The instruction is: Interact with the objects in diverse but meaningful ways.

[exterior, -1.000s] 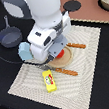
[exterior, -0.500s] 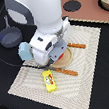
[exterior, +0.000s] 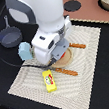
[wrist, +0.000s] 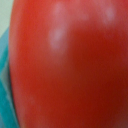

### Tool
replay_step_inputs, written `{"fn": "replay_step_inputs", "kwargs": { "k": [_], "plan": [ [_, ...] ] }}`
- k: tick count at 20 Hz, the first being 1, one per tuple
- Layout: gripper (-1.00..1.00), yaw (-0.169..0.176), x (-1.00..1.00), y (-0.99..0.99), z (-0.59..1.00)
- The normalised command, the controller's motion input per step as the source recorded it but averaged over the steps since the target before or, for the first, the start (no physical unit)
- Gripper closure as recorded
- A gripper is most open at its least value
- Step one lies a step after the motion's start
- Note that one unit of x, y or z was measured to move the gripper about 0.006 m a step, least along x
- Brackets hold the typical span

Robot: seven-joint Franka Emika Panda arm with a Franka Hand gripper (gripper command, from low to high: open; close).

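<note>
Tomato (wrist: 70,65) fills my wrist view, on the plate (exterior: 66,58) mid-mat under my wrist; can't tell how my fingers stand

We see the arm (exterior: 44,29) bent low over the tan plate (exterior: 66,57) on the striped mat (exterior: 86,73). The yellow packet (exterior: 49,80) lies near us; the grey saucepan (exterior: 9,37) sits far left, the blue cup (exterior: 24,50) between.
</note>
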Motion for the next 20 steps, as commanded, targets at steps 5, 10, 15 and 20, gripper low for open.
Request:
{"fn": "replay_step_inputs", "kwargs": {
  "k": [5, 10, 15, 20],
  "plan": [
    [1.0, 0.123, -0.09, 0.67, 0.87],
    [1.0, 0.119, -0.77, 0.48, 0.08],
    [1.0, 0.092, -0.97, 0.31, -0.14],
    [1.0, 0.088, -1.0, 0.21, -0.19]
  ]
}}
